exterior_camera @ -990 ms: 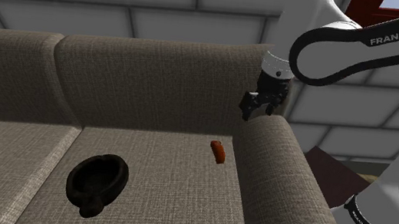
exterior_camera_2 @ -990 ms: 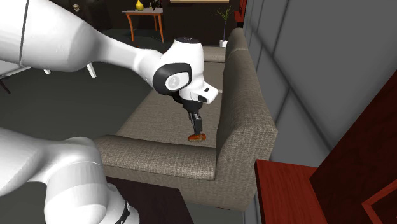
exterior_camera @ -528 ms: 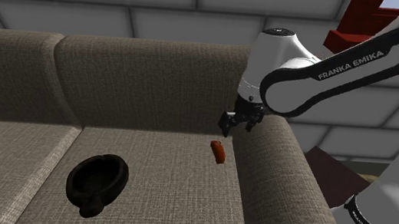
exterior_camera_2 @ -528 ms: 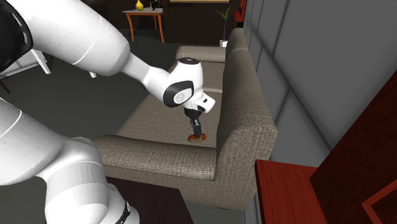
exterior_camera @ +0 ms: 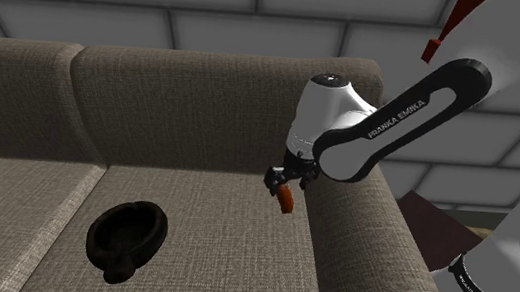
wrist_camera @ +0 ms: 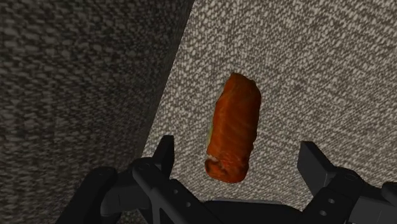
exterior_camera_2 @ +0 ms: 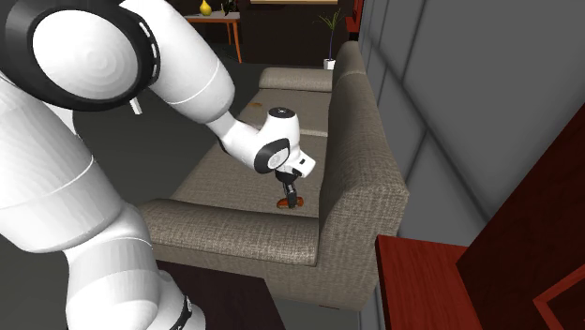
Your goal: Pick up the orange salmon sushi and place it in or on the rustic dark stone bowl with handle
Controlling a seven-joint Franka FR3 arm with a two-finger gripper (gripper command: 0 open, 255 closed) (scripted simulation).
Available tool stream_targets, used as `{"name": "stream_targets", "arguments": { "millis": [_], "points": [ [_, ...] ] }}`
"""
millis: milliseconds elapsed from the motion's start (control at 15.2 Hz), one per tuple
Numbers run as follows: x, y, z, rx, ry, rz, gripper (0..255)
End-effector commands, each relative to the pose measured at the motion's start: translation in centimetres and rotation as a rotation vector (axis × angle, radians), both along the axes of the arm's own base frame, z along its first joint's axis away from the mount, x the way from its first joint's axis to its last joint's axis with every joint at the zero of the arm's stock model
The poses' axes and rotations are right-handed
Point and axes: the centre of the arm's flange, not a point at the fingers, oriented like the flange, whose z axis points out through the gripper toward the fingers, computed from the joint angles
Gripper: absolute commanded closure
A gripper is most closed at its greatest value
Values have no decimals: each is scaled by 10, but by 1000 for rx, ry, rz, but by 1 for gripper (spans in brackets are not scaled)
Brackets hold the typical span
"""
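Note:
The orange salmon sushi (wrist_camera: 234,127) lies on the sofa seat, close to the armrest (exterior_camera: 359,232). My gripper (wrist_camera: 238,167) hangs just above it, open, with one black finger on each side of the sushi and neither touching it. The shoulder view has the gripper (exterior_camera: 282,180) right over the sushi (exterior_camera: 286,200). A dark stone bowl with a handle (exterior_camera: 126,238) rests on the seat further toward the shoulder view's left. From the second exterior view, the gripper (exterior_camera_2: 292,195) stands over the sushi (exterior_camera_2: 287,202) beside the armrest.
The sofa backrest (exterior_camera: 183,101) rises behind the seat. A seam between cushions (exterior_camera: 70,209) runs just beyond the bowl toward the shoulder view's left. A red-brown table (exterior_camera_2: 441,281) stands beside the sofa's end. The arm's white base (exterior_camera: 506,269) fills the shoulder view's lower right.
The gripper has come down from above the armrest and moved toward the shoulder view's left, ending just over the sushi. The sushi and the bowl have stayed put.

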Motion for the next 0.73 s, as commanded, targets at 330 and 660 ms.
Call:
{"name": "stream_targets", "arguments": {
  "millis": [330, 660],
  "points": [
    [3, 3, -30, 1, -1, -1, 0],
    [3, 3, -30, 1, -1, -1, 0]
  ]
}}
